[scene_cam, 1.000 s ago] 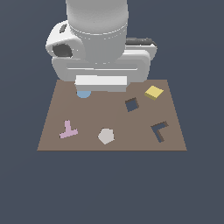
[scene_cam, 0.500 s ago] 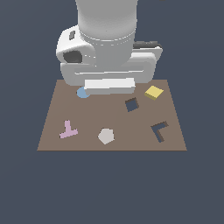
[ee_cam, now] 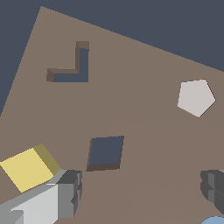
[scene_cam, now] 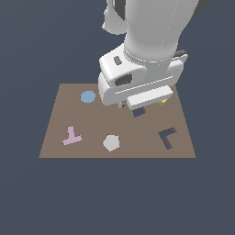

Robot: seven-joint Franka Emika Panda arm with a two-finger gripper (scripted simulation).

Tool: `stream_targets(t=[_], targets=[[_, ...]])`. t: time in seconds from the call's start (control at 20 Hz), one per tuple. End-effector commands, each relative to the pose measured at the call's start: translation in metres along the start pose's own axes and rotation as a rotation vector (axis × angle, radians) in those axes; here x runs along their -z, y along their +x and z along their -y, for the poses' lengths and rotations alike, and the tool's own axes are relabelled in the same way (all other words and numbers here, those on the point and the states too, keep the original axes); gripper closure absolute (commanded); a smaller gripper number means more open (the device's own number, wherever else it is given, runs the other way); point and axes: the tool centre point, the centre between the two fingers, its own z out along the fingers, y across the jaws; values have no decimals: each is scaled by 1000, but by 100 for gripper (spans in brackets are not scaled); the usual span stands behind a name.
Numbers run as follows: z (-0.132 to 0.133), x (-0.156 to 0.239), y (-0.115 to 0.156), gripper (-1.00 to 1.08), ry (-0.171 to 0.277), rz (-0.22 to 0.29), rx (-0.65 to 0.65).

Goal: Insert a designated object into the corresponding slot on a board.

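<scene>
The yellow square block [ee_cam: 28, 167] lies flat on the brown board [ee_cam: 144, 100], just beside one fingertip [ee_cam: 70, 189]. The dark square slot [ee_cam: 105, 152] is cut into the board close to the block, near the span between my fingers. My gripper [ee_cam: 140, 187] is open and holds nothing; its other finger [ee_cam: 213, 183] stands far across. In the exterior view the arm's white hand [scene_cam: 137, 82] hangs over the board [scene_cam: 59, 147], hiding the fingers. It covers most of the block [scene_cam: 163, 102] and part of the slot [scene_cam: 138, 111].
A pale pentagon [scene_cam: 111, 142] and a pink T-piece [scene_cam: 71, 137] lie on the board's near side. A blue disc [scene_cam: 88, 97] sits at the far side towards the exterior view's left. A dark L-shaped hole [scene_cam: 168, 137] is near the exterior view's right edge.
The arm has swung from above the blue disc towards the exterior view's right. It now hangs over the slot and the yellow block. The disc is uncovered.
</scene>
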Motion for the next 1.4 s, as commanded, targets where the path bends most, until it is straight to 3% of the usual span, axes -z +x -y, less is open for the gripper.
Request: stream_targets(t=[0.0, 0.35, 0.65, 0.9, 1.35], targets=[[24, -12, 2, -92, 2, 1, 113], [86, -43, -7, -92, 3, 3, 412], [118, -60, -21, -92, 4, 4, 577], [130, -67, -28, -92, 3, 5, 642], [130, -79, -29, -92, 3, 6, 645]])
